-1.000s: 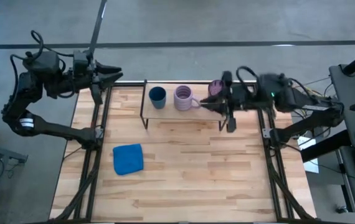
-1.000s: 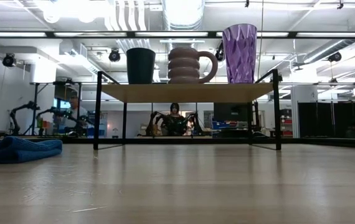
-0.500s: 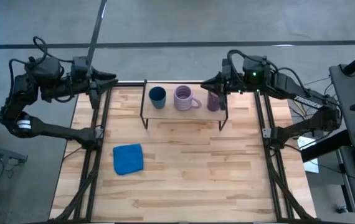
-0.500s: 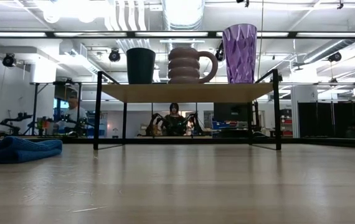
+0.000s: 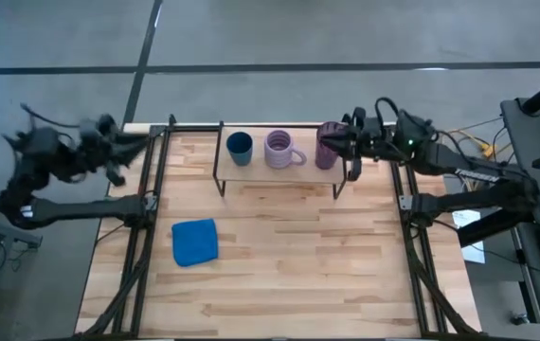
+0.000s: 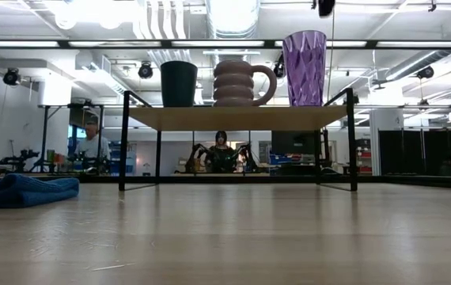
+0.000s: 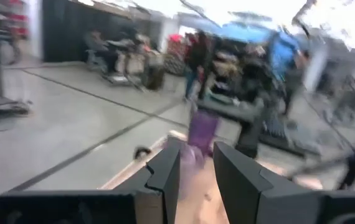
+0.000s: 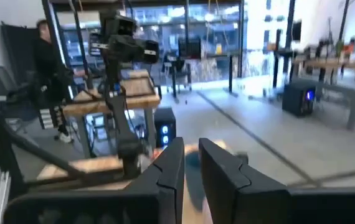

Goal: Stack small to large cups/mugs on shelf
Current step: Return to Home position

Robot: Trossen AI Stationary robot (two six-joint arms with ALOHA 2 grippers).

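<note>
Cups on shelf, arms pulling away

Changes since half a second ago: left arm has swung outward, and its left gripper (image 5: 123, 144), then at the table's far left corner, now shows as a blur still over that corner. Right arm has dropped back toward the table's right side. Its right gripper (image 5: 338, 142) now points at the tumbler from that side. Cups, shelf and cloth have not moved.

Item 1. Shelf (image 5: 279, 182): light-wood board on black wire legs, standing at the far edge of the table.

Item 2. Small dark blue cup (image 5: 240, 147): upright at the left end of the shelf.

Item 3. Pale lavender ribbed mug (image 5: 279, 149): upright at the middle, just beside the cup, handle toward the tumbler.

Item 4. Dark purple tumbler (image 5: 326, 147): upright at the right end, tallest of the three in the low view.

Item 5. Blue cloth (image 5: 195, 242): crumpled on the tabletop, well apart from the shelf.

Item 6. Left gripper, wrist view (image 7: 196, 152): fingers set a narrow gap apart, holding nothing.

Item 7. Right gripper, wrist view (image 8: 191, 149): fingers drawn nearly together, only a slit between them, holding nothing.
</note>
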